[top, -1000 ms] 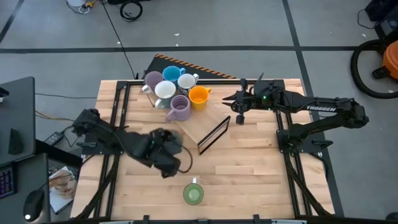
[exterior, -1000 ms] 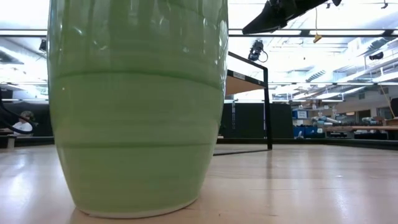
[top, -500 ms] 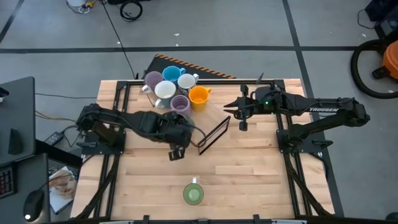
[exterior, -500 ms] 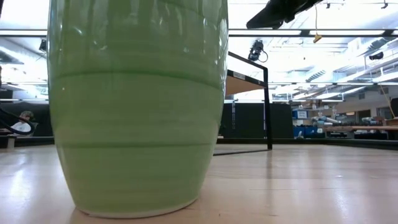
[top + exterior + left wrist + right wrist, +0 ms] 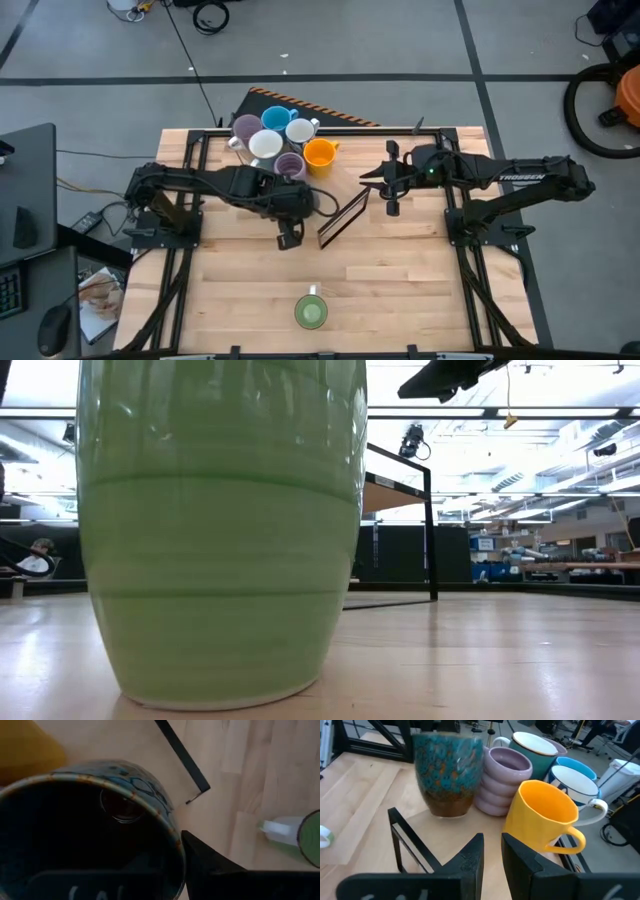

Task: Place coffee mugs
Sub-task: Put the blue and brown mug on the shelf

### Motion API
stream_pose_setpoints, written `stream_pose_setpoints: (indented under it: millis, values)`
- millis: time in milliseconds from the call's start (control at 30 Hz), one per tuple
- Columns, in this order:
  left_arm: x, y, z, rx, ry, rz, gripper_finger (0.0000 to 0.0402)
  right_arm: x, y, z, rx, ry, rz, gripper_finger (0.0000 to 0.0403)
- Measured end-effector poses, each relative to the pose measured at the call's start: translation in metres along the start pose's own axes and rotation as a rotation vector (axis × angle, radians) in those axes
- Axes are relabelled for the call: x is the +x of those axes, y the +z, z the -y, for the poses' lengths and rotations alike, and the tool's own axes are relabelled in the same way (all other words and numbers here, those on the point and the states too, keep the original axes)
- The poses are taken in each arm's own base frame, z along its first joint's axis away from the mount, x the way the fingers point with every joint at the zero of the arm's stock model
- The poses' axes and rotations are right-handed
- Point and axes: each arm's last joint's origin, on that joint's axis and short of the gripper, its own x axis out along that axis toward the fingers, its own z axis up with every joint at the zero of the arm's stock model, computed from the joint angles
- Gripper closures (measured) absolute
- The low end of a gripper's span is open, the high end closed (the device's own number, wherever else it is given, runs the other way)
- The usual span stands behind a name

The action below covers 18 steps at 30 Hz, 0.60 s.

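The left end effector [image 5: 290,205] is over the middle of the worktop [image 5: 400,290], just beside the black frame [image 5: 343,217]. It is clamped on the dark mug [image 5: 449,772]: in the left wrist view one finger is inside the mug, against its wall, and the right wrist view shows the mug's base down at the wood, beside a lilac mug. I think it holds the mug by the rim because this grip keeps it upright for setting down.

The green mug [image 5: 311,312] stands alone near the front edge, well apart from the others. To me this looks like a mug still to be placed, once the dark one is set down with the others.

The other mugs are together at the back of the worktop: the orange mug [image 5: 319,153], a lilac mug [image 5: 290,165], a second lilac mug [image 5: 246,128], the blue mug [image 5: 277,119] and two white mugs [image 5: 265,145].

The right end effector [image 5: 390,185] hovers near the black frame and the orange mug. Its fingers [image 5: 470,860] are only a little apart and hold nothing; it seems to wait.
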Motion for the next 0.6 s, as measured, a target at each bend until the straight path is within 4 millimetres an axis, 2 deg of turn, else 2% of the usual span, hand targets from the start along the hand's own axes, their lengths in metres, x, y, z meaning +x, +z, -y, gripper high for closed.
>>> stream_pose_setpoints:
  millis: [200,600]
  values:
    - [0.0077,0.0011,0.0001,0.004,-0.004,-0.023,0.036,-0.0002,0.0004,-0.0017,-0.005,-0.021,-0.004,0.033]
    - [0.0083,0.0013,0.0001,0.004,-0.003,-0.023,0.0348,-0.0002,0.0005,-0.002,-0.008,-0.022,-0.004,0.033]
